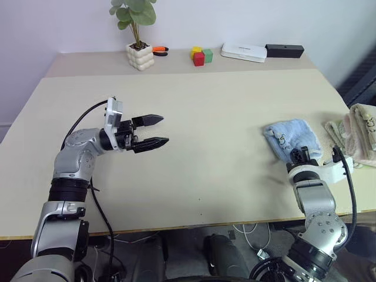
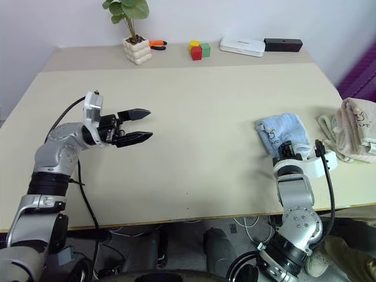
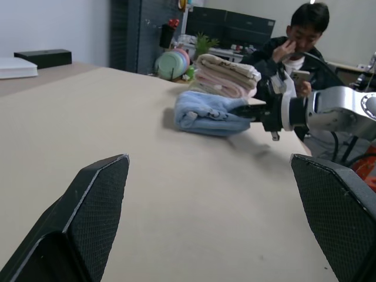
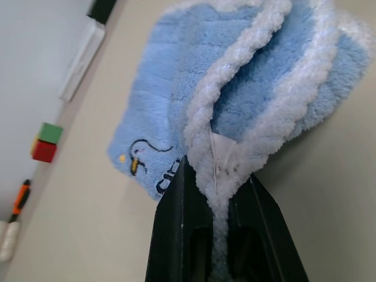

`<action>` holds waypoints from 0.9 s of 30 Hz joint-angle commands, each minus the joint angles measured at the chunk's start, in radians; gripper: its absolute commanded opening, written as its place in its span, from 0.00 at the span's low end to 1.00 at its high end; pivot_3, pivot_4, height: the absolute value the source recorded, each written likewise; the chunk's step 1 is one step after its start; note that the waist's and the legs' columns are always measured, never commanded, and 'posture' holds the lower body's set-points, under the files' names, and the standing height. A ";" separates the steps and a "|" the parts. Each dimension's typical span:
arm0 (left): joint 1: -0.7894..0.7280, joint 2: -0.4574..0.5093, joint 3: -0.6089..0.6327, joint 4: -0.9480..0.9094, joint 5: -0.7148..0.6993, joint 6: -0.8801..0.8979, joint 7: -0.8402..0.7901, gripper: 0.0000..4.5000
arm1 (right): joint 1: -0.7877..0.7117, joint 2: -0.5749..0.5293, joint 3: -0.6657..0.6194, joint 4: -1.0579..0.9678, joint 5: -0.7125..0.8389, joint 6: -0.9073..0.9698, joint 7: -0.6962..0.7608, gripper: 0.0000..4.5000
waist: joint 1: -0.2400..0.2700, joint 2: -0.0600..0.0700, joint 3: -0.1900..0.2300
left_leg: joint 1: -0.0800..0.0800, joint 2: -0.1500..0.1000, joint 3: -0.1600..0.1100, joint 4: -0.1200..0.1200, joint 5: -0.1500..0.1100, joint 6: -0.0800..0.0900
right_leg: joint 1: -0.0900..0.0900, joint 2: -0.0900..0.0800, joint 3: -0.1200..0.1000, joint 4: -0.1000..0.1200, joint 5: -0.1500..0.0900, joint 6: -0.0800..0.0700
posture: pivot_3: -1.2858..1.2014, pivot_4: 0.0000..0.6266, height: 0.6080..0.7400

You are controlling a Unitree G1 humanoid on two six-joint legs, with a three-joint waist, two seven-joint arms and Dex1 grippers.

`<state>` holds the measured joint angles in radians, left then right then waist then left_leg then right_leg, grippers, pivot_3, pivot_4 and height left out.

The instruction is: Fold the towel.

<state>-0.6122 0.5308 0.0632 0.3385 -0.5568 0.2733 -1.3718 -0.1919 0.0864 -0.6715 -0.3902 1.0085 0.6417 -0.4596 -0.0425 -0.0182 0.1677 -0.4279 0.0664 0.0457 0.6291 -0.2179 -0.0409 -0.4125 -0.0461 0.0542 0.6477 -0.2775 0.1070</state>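
One blue towel (image 1: 292,139) lies folded small on the table (image 1: 211,117) just ahead of my right hand (image 4: 218,194), which is clenched on its pale edging; several layers of hem are pinched between the fingers. My left hand (image 1: 154,130) hangs released, jaws wide, well apart from the towel, pointing across towards it. I judge the risk is this: I am gripping stacked edges, so lifting could drag the whole bundle instead of one layer, or the hem could slip free. Beyond my right hand sits one stack of cream towels (image 1: 359,132), easy to snag. I count two hands, one towel, one stack.
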 commanded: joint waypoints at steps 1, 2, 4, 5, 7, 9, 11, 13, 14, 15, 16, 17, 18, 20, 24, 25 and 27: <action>-0.009 0.000 0.011 -0.028 -0.002 -0.011 -0.006 1.00 | 0.031 0.024 0.067 -0.032 -0.001 -0.020 -0.016 0.01 | -0.001 0.000 0.000 | 0.000 0.000 0.000 0.000 0.000 0.000 | 0.000 0.000 0.000 0.000 0.000 0.000 | 0.52 0.24 1.00; -0.006 0.000 0.011 -0.034 -0.003 -0.009 -0.005 1.00 | 0.026 0.012 0.067 -0.022 0.002 -0.026 -0.015 0.01 | -0.002 0.000 0.000 | 0.000 0.000 0.000 0.000 0.000 0.000 | 0.000 0.000 0.000 0.000 0.000 0.000 | 0.52 0.24 1.00; 0.007 0.004 0.014 -0.055 -0.008 0.000 -0.001 1.00 | 0.014 -0.017 0.067 0.001 0.007 -0.028 -0.012 0.01 | -0.002 0.000 0.000 | 0.000 0.000 0.000 0.000 0.000 0.000 | 0.000 0.000 0.000 0.000 0.000 0.000 | 0.52 0.24 1.00; 0.012 0.006 0.016 -0.060 -0.008 0.000 0.001 1.00 | 0.010 -0.026 0.070 0.008 0.007 -0.030 -0.014 0.01 | -0.002 0.000 0.000 | 0.000 0.000 0.000 0.000 0.000 0.000 | 0.000 0.000 0.000 0.000 0.000 0.000 | 0.52 0.24 1.00; 0.019 0.002 0.017 -0.070 -0.006 0.002 0.010 1.00 | 0.009 -0.041 0.075 0.015 0.015 -0.032 -0.012 0.01 | -0.002 0.000 0.000 | 0.000 0.000 0.000 0.000 0.000 0.000 | 0.000 0.000 0.000 0.000 0.000 0.000 | 0.52 0.24 1.00; 0.030 0.000 0.019 -0.082 -0.012 0.006 0.016 1.00 | 0.013 -0.056 0.079 0.020 0.014 -0.032 -0.013 0.23 | -0.002 0.000 0.000 | 0.000 0.000 0.000 0.000 0.000 0.000 | 0.000 0.000 0.000 0.000 0.000 0.000 | 0.52 0.24 1.00; 0.040 -0.002 0.019 -0.094 -0.015 0.008 0.020 1.00 | 0.017 -0.077 0.076 0.023 0.007 -0.039 -0.012 0.44 | -0.001 0.000 0.000 | 0.000 0.000 0.000 0.000 0.000 0.000 | 0.000 0.000 0.000 0.000 0.000 0.000 | 0.52 0.24 1.00; 0.049 -0.003 0.016 -0.098 -0.010 0.000 0.023 1.00 | 0.021 -0.103 0.072 0.020 -0.003 -0.043 -0.011 0.66 | -0.001 0.000 0.000 | 0.000 0.000 0.000 0.000 0.000 0.000 | 0.000 0.000 0.000 0.000 0.000 0.000 | 0.52 0.24 1.00; 0.051 -0.007 0.013 -0.101 -0.007 -0.002 0.028 1.00 | 0.026 -0.127 0.071 0.020 -0.024 -0.047 -0.010 0.77 | 0.000 0.000 0.000 | 0.000 0.000 0.000 0.000 0.000 0.000 | 0.000 0.000 0.000 0.000 0.000 0.000 | 0.52 0.24 1.00; 0.056 -0.008 0.012 -0.099 -0.002 -0.014 0.028 1.00 | 0.032 -0.150 0.066 0.016 -0.045 -0.051 -0.014 0.89 | 0.001 0.000 0.000 | 0.000 0.000 0.000 0.000 0.000 0.000 | 0.000 0.000 0.000 0.000 0.000 0.000 | 0.52 0.24 1.00; 0.058 -0.010 0.009 -0.095 0.009 -0.029 0.031 1.00 | 0.039 -0.178 0.063 0.016 -0.074 -0.052 -0.020 0.99 | 0.001 0.000 0.000 | 0.000 0.000 0.000 0.000 0.000 0.000 | 0.000 0.000 0.000 0.000 0.000 0.000 | 0.52 0.24 1.00; 0.060 -0.013 0.006 -0.091 0.016 -0.038 0.033 1.00 | 0.048 -0.201 0.061 0.013 -0.099 -0.049 -0.034 0.99 | 0.002 0.000 0.000 | 0.000 0.000 0.000 0.000 0.000 0.000 | 0.000 0.000 0.000 0.000 0.000 0.000 | 0.52 0.24 1.00; 0.062 -0.018 0.004 -0.090 0.017 -0.040 0.037 1.00 | 0.048 -0.202 0.050 0.013 -0.082 -0.052 -0.041 0.99 | 0.002 0.000 0.000 | 0.000 0.000 0.000 0.000 0.000 0.000 | 0.000 0.000 0.000 0.000 0.000 -0.001 | 0.52 0.24 1.00; 0.060 -0.028 0.003 -0.088 0.014 -0.038 0.040 1.00 | 0.082 -0.250 0.105 -0.024 -0.148 -0.014 -0.039 0.99 | 0.001 0.000 0.000 | 0.000 0.000 0.000 0.000 0.000 0.000 | 0.001 0.000 0.000 0.000 -0.001 -0.002 | 0.52 0.24 1.00; 0.056 -0.051 -0.005 -0.082 0.020 -0.045 0.046 1.00 | 0.104 -0.287 0.125 -0.051 -0.207 0.001 -0.056 0.99 | -0.003 0.000 0.000 | 0.001 0.000 0.000 0.000 0.000 0.000 | 0.000 0.001 0.000 0.000 -0.001 -0.002 | 0.52 0.24 1.00; 0.055 -0.055 -0.005 -0.080 0.021 -0.046 0.047 1.00 | 0.105 -0.310 0.130 -0.052 -0.236 0.004 -0.050 0.99 | -0.002 0.000 0.000 | 0.001 0.000 0.000 0.000 0.000 0.000 | 0.000 0.001 0.000 0.000 -0.001 -0.002 | 0.52 0.24 1.00; 0.055 -0.059 -0.002 -0.076 0.024 -0.048 0.045 1.00 | 0.091 -0.359 0.165 -0.072 -0.281 -0.006 0.002 0.99 | -0.001 0.000 0.000 | 0.000 0.000 0.000 0.000 0.000 0.000 | 0.000 0.000 0.000 0.000 -0.001 -0.002 | 0.52 0.24 1.00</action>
<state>-0.5492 0.4682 0.0514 0.2739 -0.5319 0.2464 -1.3252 -0.0834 -0.2395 -0.5184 -0.3962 0.7631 0.6504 -0.4942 -0.0431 -0.0182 0.1676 -0.4276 0.0662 0.0457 0.6298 -0.2179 -0.0408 -0.4121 -0.0457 0.0545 0.6475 -0.2788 0.1047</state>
